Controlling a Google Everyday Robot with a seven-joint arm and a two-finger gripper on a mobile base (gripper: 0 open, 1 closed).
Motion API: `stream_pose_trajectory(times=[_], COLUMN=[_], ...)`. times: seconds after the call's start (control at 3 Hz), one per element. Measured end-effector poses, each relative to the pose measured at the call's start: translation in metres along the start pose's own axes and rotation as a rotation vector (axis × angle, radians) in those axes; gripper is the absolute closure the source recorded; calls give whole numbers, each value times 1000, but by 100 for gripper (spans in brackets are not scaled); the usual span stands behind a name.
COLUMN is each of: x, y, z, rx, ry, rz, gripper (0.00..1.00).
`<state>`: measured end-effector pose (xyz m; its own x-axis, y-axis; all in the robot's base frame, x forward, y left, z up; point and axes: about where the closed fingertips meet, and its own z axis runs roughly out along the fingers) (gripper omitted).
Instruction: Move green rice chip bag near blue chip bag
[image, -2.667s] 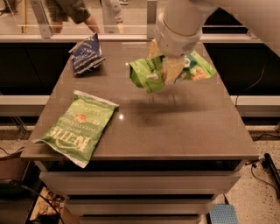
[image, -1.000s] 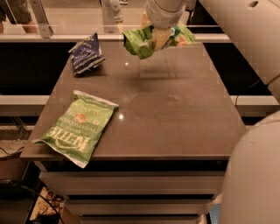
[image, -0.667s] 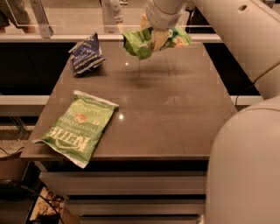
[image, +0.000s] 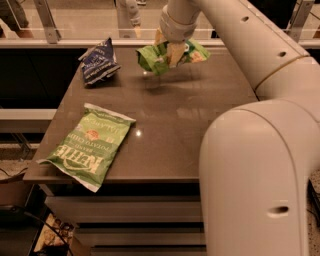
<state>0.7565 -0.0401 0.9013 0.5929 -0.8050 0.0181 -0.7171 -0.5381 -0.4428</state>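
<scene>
Pincer (image: 173, 52) is clamping the green rice chip bag (image: 149, 58) mid-body, holding it above the worktop (image: 190, 125). Bag's long axis is running left-right, one end pointing toward the blue chip bag (image: 99, 61) nearby.

Green rice chip bag (image: 149, 59): bright glossy green, tan round cakes printed on it, a bit of white. It is held by the gripper (image: 170, 52) above the bench's far edge; jaws pale tan, closed on the bag. Blue chip bag (image: 99, 62): dark navy, white lettering, silvery edges. Kettle bag (image: 87, 147): lighter green, white block lettering, small reddish-orange spot mid-panel (what the spot shows is unreadable). Bench (image: 190, 115): flat grey-brown top, a few pale glare spots. Robot arm (image: 250, 165): off-white, small dark holes.
</scene>
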Motion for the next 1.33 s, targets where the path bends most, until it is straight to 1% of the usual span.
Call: stream_pose_trajectory(times=[0.33, 1.0, 1.33], x=[-5, -21, -20], y=[-2, -7, -11], z=[22, 51, 55], rx=[-44, -121, -110], ry=[-34, -87, -86], rz=[-14, -63, -63], gripper=[100, 100, 82])
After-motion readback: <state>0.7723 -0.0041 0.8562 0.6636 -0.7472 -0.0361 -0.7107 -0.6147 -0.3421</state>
